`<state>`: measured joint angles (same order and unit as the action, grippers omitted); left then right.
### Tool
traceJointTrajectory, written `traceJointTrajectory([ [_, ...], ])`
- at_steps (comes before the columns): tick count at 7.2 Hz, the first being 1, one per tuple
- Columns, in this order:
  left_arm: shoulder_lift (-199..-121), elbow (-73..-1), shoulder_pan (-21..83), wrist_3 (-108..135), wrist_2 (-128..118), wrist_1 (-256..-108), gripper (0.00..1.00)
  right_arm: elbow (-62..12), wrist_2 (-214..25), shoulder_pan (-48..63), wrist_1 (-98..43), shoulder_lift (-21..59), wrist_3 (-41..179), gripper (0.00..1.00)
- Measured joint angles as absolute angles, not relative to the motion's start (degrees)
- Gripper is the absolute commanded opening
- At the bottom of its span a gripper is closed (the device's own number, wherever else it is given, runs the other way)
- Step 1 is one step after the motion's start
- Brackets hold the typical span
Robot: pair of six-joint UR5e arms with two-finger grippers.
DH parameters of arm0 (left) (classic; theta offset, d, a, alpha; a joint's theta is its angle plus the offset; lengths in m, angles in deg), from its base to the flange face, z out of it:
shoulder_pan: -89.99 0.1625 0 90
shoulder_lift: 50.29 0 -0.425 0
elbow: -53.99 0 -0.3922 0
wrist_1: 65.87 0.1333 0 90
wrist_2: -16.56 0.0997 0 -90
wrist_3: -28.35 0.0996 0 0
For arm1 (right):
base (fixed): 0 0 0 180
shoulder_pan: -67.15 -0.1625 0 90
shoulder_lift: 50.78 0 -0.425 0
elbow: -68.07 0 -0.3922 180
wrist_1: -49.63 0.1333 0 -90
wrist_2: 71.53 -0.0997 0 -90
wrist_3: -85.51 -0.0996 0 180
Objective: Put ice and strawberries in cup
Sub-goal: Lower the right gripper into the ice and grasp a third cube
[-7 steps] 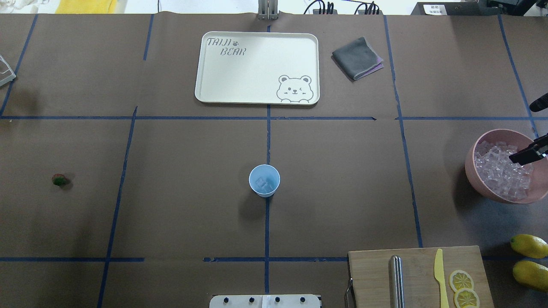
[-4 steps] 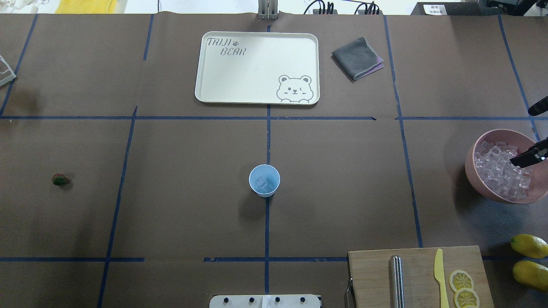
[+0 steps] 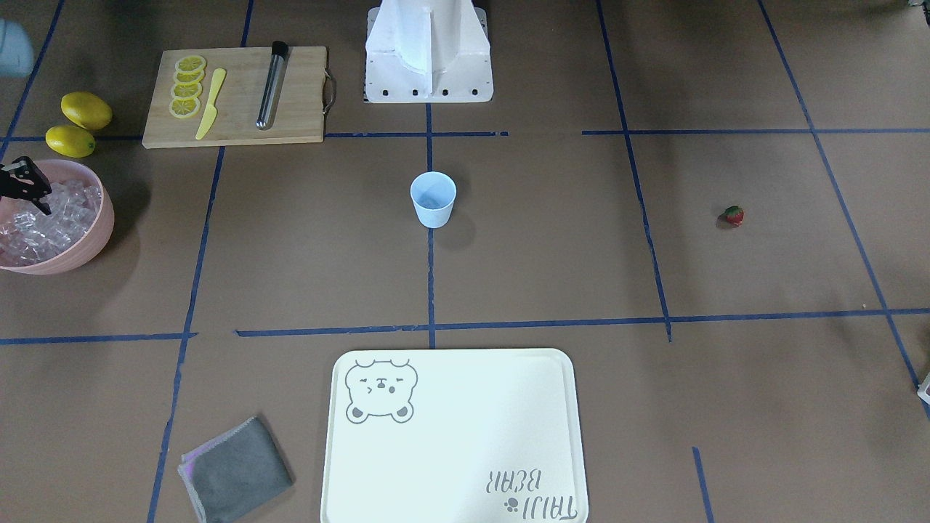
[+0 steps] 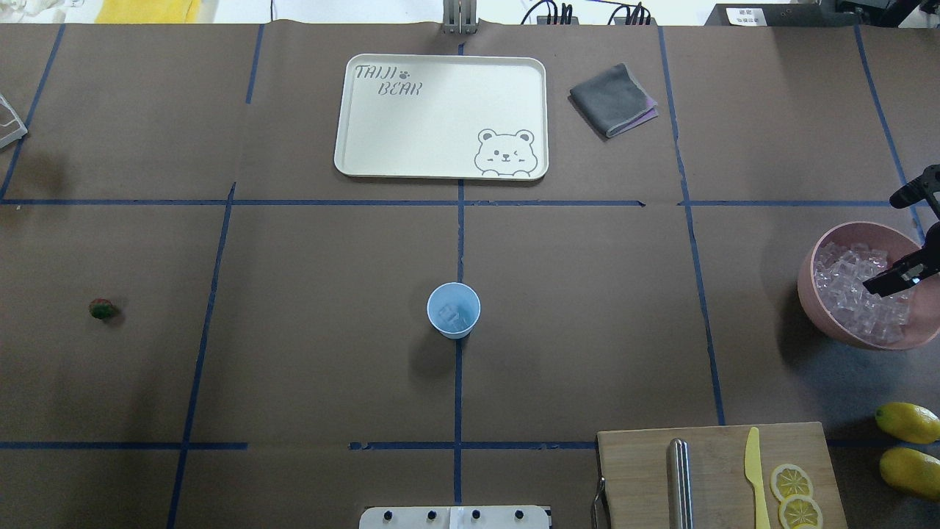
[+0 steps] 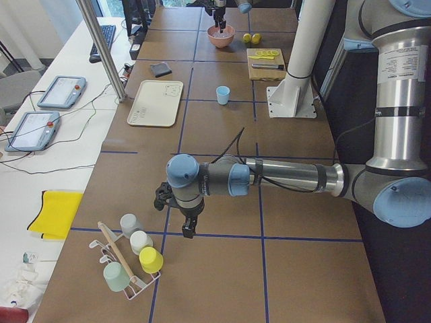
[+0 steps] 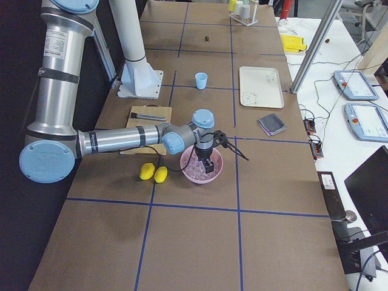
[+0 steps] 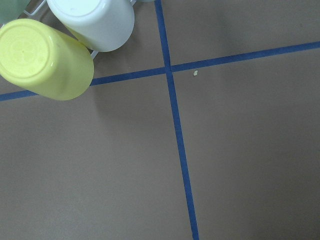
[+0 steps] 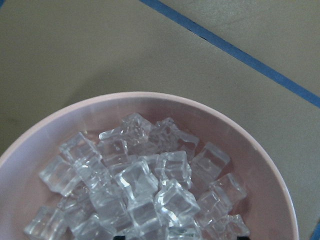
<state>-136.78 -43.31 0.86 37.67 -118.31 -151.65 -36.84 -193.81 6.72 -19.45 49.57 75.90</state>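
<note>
The light blue cup [image 4: 454, 309] stands upright at the table's middle with a few ice cubes [image 4: 453, 317] inside; it also shows in the front view [image 3: 433, 199]. The ice heap [image 4: 855, 297] fills the pink bowl [image 4: 830, 323] at the right edge, seen close in the right wrist view [image 8: 140, 190]. My right gripper [image 4: 890, 283] hangs over the heap's right part, jaws mostly open, nothing seen in them. The strawberry [image 4: 101, 309] lies alone at the far left. My left gripper [image 5: 188, 229] hovers by a cup rack; I cannot tell if it is open.
A cream bear tray [image 4: 440, 116] and a grey cloth [image 4: 612, 99] lie at the back. A cutting board [image 4: 716, 477] holds a metal rod, a yellow knife and lemon slices at the front right, with two lemons [image 4: 909, 448] beside it. Yellow and white cups [image 7: 45, 57] rest on the rack.
My right gripper has moved a little left and down over the ice heap in the pink bowl. The cup, the strawberry and everything else have stayed put.
</note>
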Motion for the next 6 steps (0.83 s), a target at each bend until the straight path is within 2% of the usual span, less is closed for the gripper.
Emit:
traceJointTrajectory([
  [1, -136.78, -43.31, 0.86, 37.67, -118.32, -151.65, 1.0, -36.81, -193.77, 6.8, -19.54, 49.65, 75.89, 0.5],
  [2, -136.78, -43.31, 0.87, 37.67, -118.34, -151.65, 1.0, -36.77, -193.81, 6.82, -19.77, 49.71, 75.86, 0.38],
  [4, -136.78, -43.31, 0.87, 37.67, -118.35, -151.65, 1.0, -36.71, -194.16, 6.85, -20.23, 49.84, 75.84, 0.09],
  [5, -136.78, -43.32, 0.87, 37.67, -118.35, -151.66, 1.0, -36.7, -194.31, 6.85, -20.27, 49.96, 75.85, 0.03],
  [6, -136.78, -43.36, 0.87, 37.67, -118.35, -151.65, 1.0, -36.76, -194.39, 6.84, -20.26, 50.07, 75.89, 0.02],
])
